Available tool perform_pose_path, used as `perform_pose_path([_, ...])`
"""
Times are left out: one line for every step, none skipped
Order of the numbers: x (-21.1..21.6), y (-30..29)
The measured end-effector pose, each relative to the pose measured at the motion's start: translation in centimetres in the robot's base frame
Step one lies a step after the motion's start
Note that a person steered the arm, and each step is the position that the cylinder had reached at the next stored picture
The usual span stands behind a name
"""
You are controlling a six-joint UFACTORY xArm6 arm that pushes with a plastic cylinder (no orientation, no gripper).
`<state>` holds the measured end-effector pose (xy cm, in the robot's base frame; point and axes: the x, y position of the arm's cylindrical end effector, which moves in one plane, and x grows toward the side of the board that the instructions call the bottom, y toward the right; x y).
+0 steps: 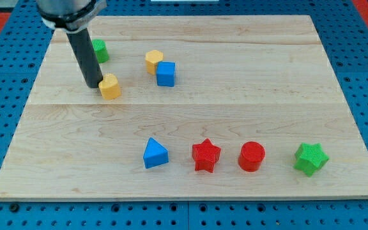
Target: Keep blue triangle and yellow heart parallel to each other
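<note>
The blue triangle (155,154) sits low on the wooden board (273,96), left of the red star. The yellow heart (110,86) lies in the upper left part of the board. My tip (94,85) rests just left of the yellow heart, touching or almost touching it. The rod rises up and to the left, partly hiding a green block (99,50) behind it.
A yellow block (153,61) and a blue cube (166,73) sit together right of the heart. A red star (205,155), a red cylinder (252,156) and a green star (310,158) form a row with the blue triangle.
</note>
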<state>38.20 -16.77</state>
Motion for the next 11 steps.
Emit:
perform_pose_path([-0.5,3.2])
perform_pose_path([1.0,5.7])
perform_pose_path([4.1,7.1])
perform_pose_path([7.3,6.2])
perform_pose_path([6.7,4.0])
perform_pose_path([4.5,2.6])
perform_pose_path([6.7,2.7])
perform_pose_path([10.9,2.7])
perform_pose_path([13.3,3.1])
perform_pose_path([10.8,3.4])
perform_pose_path([10.5,5.7])
